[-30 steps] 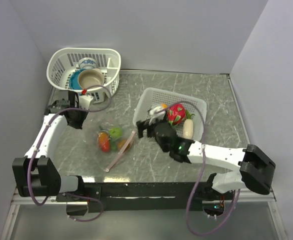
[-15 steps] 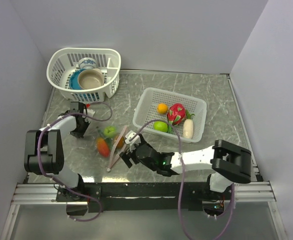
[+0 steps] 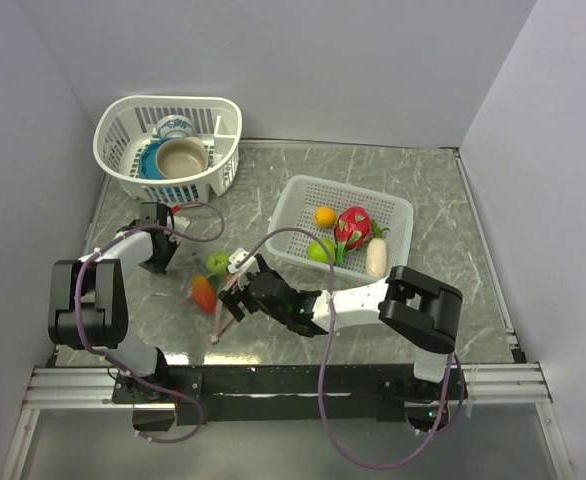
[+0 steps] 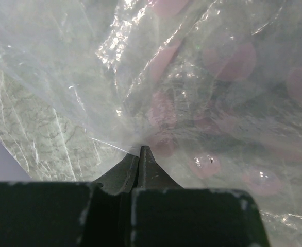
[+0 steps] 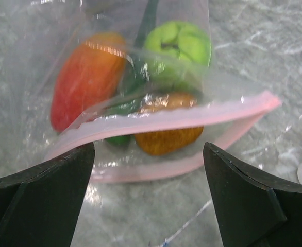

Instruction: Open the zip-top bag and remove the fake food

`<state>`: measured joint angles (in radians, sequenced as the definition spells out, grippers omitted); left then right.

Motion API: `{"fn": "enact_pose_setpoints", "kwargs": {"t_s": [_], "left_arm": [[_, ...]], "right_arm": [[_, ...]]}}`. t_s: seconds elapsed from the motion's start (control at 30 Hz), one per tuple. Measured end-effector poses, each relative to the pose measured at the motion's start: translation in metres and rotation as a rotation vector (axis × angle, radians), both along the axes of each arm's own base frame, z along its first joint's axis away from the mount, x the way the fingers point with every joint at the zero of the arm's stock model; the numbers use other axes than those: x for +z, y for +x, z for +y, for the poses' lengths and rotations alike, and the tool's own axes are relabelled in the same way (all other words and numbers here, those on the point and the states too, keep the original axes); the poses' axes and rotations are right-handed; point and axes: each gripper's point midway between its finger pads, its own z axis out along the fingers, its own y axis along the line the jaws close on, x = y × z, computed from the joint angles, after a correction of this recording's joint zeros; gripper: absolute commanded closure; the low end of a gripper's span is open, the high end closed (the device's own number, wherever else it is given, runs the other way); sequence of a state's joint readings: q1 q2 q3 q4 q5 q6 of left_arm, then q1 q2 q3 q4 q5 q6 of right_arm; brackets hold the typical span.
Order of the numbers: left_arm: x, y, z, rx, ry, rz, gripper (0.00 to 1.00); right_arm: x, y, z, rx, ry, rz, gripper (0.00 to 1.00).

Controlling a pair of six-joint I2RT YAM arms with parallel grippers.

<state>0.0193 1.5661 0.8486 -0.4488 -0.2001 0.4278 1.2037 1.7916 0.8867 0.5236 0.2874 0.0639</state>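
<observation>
The zip-top bag (image 3: pixel 216 283) lies on the table, its pink zipper strip (image 5: pixel 161 121) parted into an open mouth. Inside are a red-orange fruit (image 5: pixel 86 77), a green round fruit (image 5: pixel 179 43), an orange piece (image 5: pixel 166 139) and a green cucumber (image 5: pixel 121 105). My left gripper (image 3: pixel 160 250) is shut on the bag's clear far edge (image 4: pixel 139 148). My right gripper (image 3: pixel 235 296) is open and empty (image 5: pixel 148 150), right at the mouth, with a jaw on either side of the strip. A dragon fruit (image 3: pixel 352 228), an orange (image 3: pixel 324 216), a green fruit (image 3: pixel 320 251) and a white oblong (image 3: pixel 376 258) lie in the rectangular basket (image 3: pixel 398 210).
A round white basket (image 3: pixel 123 120) with bowls and a cup stands at the back left. Walls close in the table on the left, back and right. The right arm stretches low across the table in front of the rectangular basket.
My right gripper left the rectangular basket, where a green fruit now lies, and moved left to the bag's mouth. My left arm came down toward the table with the bag's edge.
</observation>
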Motion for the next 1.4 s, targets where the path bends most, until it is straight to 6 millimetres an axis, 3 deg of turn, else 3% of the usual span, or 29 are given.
{"fn": "enact_pose_setpoints", "kwargs": {"t_s": [0.17,0.47,0.63,0.93,1.07,1.27,1.4], "left_arm": [[0.005,0.005,-0.002,-0.002,-0.009,-0.01,0.99],[0.036,0.028,-0.018,-0.038,-0.08,-0.056,0.99],[0.042,0.023,-0.031,-0.072,-0.099,-0.051,0.99],[0.041,0.02,-0.035,-0.082,-0.109,-0.036,0.98],[0.046,0.012,-0.041,-0.082,-0.144,-0.004,0.99],[0.081,0.023,-0.046,-0.096,-0.175,-0.081,0.99],[0.091,0.025,-0.036,-0.076,-0.148,-0.119,0.99]], "right_arm": [[-0.002,0.006,0.015,0.022,0.01,0.01,0.08],[-0.037,0.017,0.016,0.025,-0.041,0.071,0.1],[-0.054,0.02,0.01,0.014,-0.066,0.102,0.22],[-0.055,0.016,0.004,0.015,-0.046,0.112,0.39],[-0.053,0.014,0.003,0.014,-0.039,0.115,0.56],[-0.043,0.009,-0.005,0.006,-0.018,0.122,0.99],[-0.021,-0.002,-0.026,-0.005,0.02,0.121,1.0]]}}
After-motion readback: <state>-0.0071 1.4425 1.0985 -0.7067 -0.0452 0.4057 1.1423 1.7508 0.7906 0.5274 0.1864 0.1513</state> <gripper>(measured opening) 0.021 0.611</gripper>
